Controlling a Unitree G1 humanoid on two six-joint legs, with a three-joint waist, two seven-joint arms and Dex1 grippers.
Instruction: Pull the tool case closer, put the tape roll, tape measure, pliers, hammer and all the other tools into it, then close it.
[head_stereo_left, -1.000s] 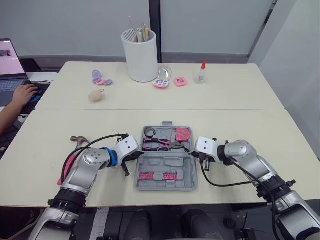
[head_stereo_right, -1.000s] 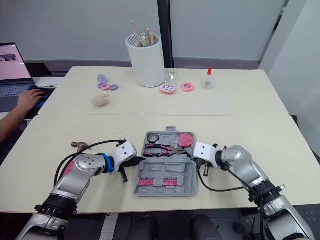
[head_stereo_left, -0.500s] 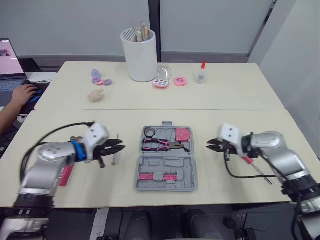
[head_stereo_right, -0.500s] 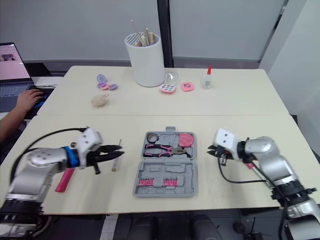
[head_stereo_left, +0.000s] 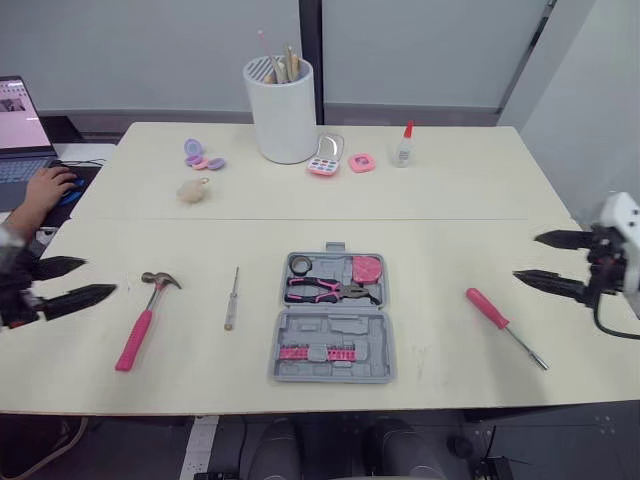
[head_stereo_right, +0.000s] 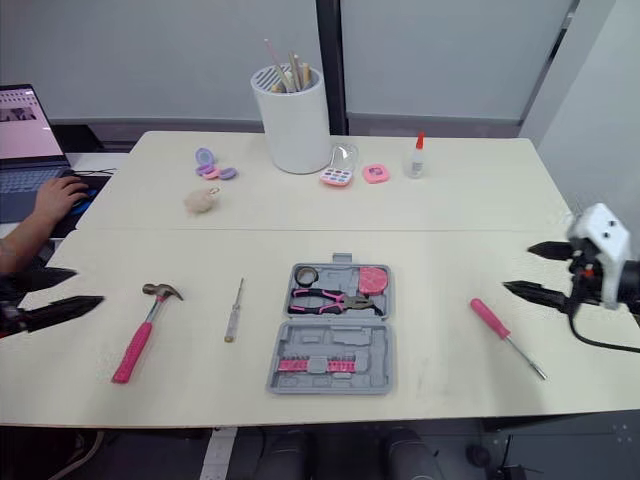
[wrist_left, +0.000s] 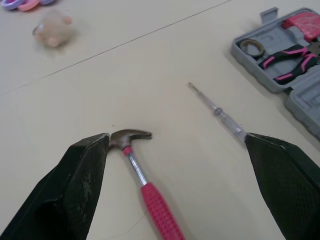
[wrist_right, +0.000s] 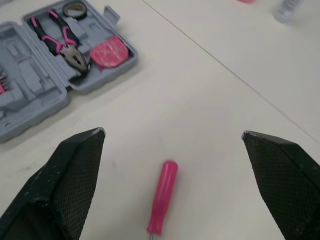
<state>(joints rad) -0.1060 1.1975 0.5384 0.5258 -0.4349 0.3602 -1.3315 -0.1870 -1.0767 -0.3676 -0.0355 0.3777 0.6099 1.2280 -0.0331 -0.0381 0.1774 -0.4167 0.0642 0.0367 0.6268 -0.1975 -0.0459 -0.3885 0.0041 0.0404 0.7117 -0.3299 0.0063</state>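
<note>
Pale table (head_stereo_left: 450, 250) holds the open case (head_stereo_left: 333, 345), midway between my two grippers. Tape roll (head_stereo_left: 299, 264), pliers (head_stereo_left: 322, 290) and tape measure (head_stereo_left: 366, 269) lie inside. Hammer (head_stereo_left: 143, 322) lies near my left gripper (head_stereo_left: 100, 276), screwdriver (head_stereo_left: 497, 316) near my right gripper (head_stereo_left: 525, 257). Both are wide open, holding nothing.

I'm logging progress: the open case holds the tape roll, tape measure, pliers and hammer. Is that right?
Not quite. The hammer is not in the case; it lies on the table to the robot's left of it, as the left eye view shows. The tape roll, tape measure and pliers are inside the open case.
</note>
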